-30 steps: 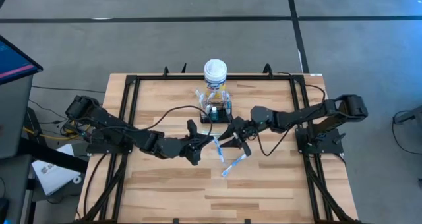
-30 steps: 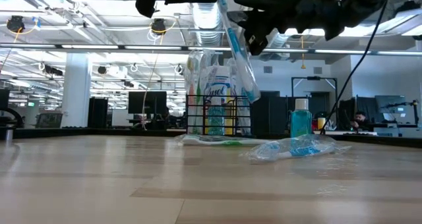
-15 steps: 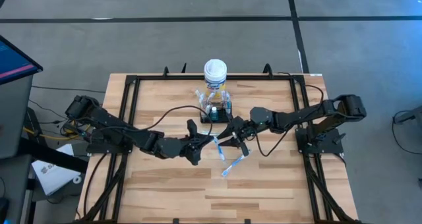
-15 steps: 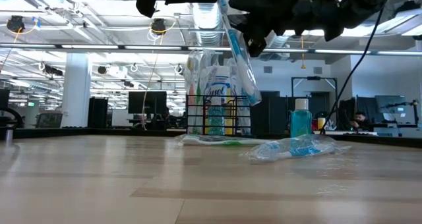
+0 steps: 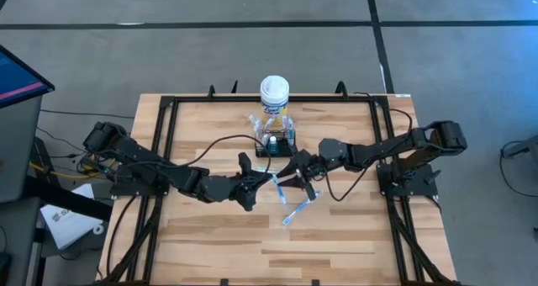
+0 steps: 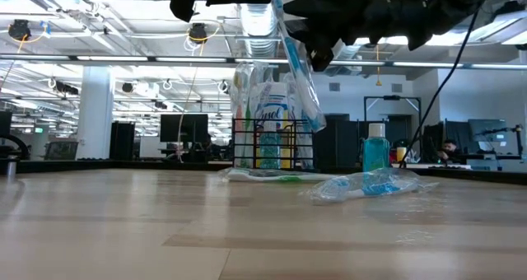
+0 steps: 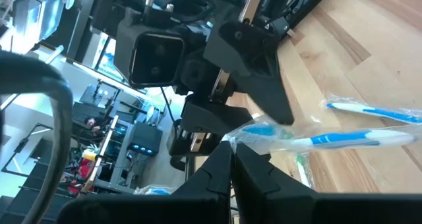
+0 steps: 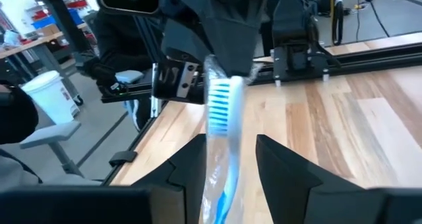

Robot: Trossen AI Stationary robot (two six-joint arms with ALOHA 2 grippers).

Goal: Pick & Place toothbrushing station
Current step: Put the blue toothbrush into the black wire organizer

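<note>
Mid-handover: my left gripper (image 5: pixel 271 183) clamps a wrapped toothbrush (image 6: pixel 295 62) between my right gripper (image 5: pixel 296 181)'s parted fingers, the toothbrushing station (image 5: pixel 276 143) just beyond, another brush (image 5: pixel 298 210) unplaced on the desk (image 5: pixel 336 235)

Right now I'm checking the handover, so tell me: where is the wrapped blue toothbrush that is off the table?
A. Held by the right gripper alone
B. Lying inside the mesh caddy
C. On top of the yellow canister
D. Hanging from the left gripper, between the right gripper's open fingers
D: the left gripper pinches the top of the wrapped toothbrush, which hangs between the right gripper's open fingers, not yet clamped.
</note>
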